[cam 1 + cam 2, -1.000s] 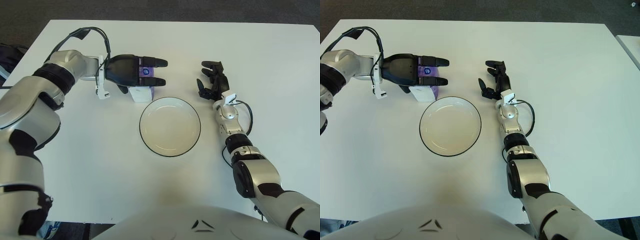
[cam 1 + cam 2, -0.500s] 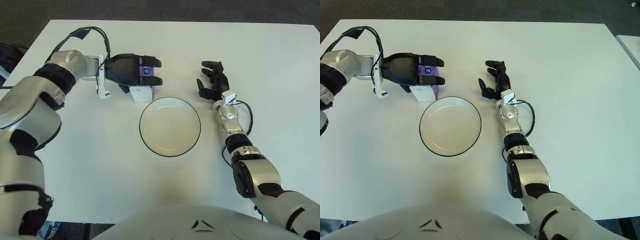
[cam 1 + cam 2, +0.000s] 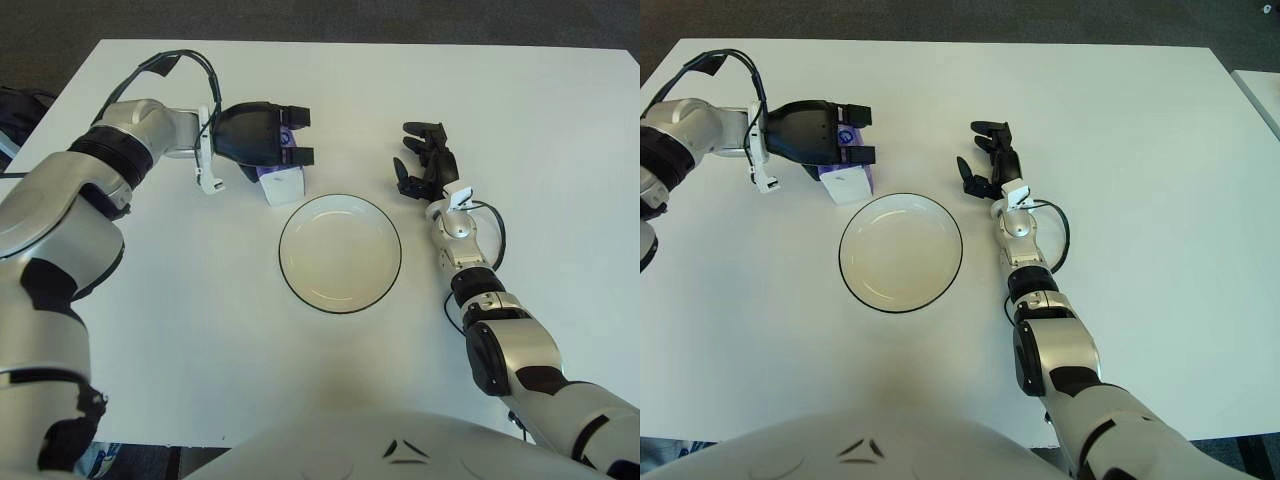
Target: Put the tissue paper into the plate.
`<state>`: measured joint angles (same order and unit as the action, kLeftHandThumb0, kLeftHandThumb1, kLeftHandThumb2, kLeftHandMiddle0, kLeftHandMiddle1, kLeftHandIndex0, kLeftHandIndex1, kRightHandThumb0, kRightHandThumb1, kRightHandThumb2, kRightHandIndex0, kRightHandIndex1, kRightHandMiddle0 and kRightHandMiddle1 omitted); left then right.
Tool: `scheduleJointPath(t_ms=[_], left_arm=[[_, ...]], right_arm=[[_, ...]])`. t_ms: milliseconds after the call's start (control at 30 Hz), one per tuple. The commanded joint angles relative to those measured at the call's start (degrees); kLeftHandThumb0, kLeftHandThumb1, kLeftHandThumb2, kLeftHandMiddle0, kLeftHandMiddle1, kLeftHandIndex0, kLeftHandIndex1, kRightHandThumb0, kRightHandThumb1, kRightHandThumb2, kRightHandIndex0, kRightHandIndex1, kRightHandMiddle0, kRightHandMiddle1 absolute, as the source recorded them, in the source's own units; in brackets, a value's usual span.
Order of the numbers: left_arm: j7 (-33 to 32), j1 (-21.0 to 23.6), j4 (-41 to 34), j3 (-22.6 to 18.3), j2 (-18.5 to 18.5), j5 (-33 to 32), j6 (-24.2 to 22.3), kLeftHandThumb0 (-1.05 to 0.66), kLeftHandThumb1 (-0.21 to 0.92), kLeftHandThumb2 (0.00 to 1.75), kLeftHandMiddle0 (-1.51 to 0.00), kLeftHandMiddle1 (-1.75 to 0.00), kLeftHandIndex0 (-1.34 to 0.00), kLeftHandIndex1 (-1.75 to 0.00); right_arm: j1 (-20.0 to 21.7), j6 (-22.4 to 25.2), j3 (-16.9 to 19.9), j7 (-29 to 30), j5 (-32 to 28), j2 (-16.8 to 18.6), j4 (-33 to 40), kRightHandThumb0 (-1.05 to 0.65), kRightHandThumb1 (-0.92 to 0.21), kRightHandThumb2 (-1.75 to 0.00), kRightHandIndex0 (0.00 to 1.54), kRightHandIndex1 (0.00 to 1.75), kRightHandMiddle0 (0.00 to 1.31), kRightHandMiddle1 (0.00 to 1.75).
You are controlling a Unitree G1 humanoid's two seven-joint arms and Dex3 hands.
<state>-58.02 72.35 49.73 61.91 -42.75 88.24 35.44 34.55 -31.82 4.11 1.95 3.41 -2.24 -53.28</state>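
Observation:
The tissue paper pack, white with a purple top, stands on the white table just up and left of the plate. My left hand sits over the pack's top, its black fingers curled down around it; the pack's lower white part shows below the fingers. The plate is a white round dish with a dark rim and holds nothing. My right hand shows to the right of the plate, fingers loosely spread, holding nothing.
The white table stretches wide to the right and toward me. Its far edge runs along the top of the view, with dark floor beyond. A black cable loops over my left forearm.
My left hand's fingers, stretched out flat over the pack a second ago, have curled down around it. The pack, plate and right hand have stayed where they were.

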Motion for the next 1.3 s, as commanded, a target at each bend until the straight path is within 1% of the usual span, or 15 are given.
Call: scheduleJointPath(t_ms=[0,33,67,167,267,567,867,1100,1267], left_arm=[[1.94,-1.52,-0.97,-0.09,0.00,0.58,-1.47,-0.01,0.34,1.19,-0.62,-1.75,-0.58,-1.40],[2.36,-1.55,-1.16,-0.10,0.03,0.54,-1.56,-0.01,0.33,1.20,-0.62,-1.75,-0.58,-1.39],[2.66,-1.58,-1.31,-0.10,0.04,0.51,-1.62,0.00,0.34,1.22,-0.57,-1.75,-0.54,-1.52],[3.33,-1.62,-1.95,-0.09,-0.12,0.67,-2.00,0.00,0.35,1.26,-0.50,-1.75,-0.48,-1.67],[3.91,-1.61,-2.16,-0.05,-0.15,0.77,-2.36,0.00,0.36,1.26,-0.48,-1.75,-0.47,-1.72],[2.96,-1.32,-1.94,0.11,0.05,0.83,-2.32,-0.01,0.38,1.24,-0.45,-1.75,-0.45,-1.73],[1.78,-0.95,-0.83,0.45,0.53,1.19,-2.55,-0.01,0.38,1.24,-0.45,-1.75,-0.45,-1.73],[1.63,-1.61,0.10,-0.58,0.94,-0.53,-2.19,-0.01,0.38,1.24,-0.45,-1.75,-0.45,-1.73],[2.91,-2.16,-0.98,-2.10,0.35,-2.05,-2.34,-0.01,0.39,1.24,-0.45,-1.75,-0.44,-1.73]], right_arm=[[-13.26,9.43,-0.41,-0.26,0.02,1.36,-10.72,-0.41,-0.54,-0.89,0.31,0.89,0.03,1.21],[-13.25,9.44,-0.46,-0.27,0.08,1.33,-10.71,-0.42,-0.54,-0.89,0.31,0.89,0.03,1.21],[-13.23,9.44,-0.49,-0.27,0.11,1.31,-10.71,-0.42,-0.54,-0.89,0.31,0.89,0.03,1.22],[-13.23,9.49,-0.62,-0.46,0.21,1.24,-10.63,-0.43,-0.54,-0.88,0.31,0.89,0.03,1.23],[-13.09,9.54,-0.62,-0.64,0.16,1.22,-10.64,-0.43,-0.55,-0.88,0.31,0.88,0.03,1.23],[-12.90,9.79,-0.49,-1.34,-0.14,1.19,-10.68,-0.43,-0.56,-0.87,0.32,0.87,0.03,1.24],[-12.62,9.53,-0.23,-1.92,-0.48,1.26,-10.99,-0.42,-0.55,-0.87,0.32,0.86,0.07,1.25],[-12.54,9.22,-0.12,-2.11,-0.58,1.42,-11.02,-0.41,-0.54,-0.88,0.32,0.87,0.08,1.25],[-12.50,9.21,-0.08,-2.05,-0.56,1.44,-11.10,-0.41,-0.54,-0.89,0.33,0.88,0.09,1.25]])
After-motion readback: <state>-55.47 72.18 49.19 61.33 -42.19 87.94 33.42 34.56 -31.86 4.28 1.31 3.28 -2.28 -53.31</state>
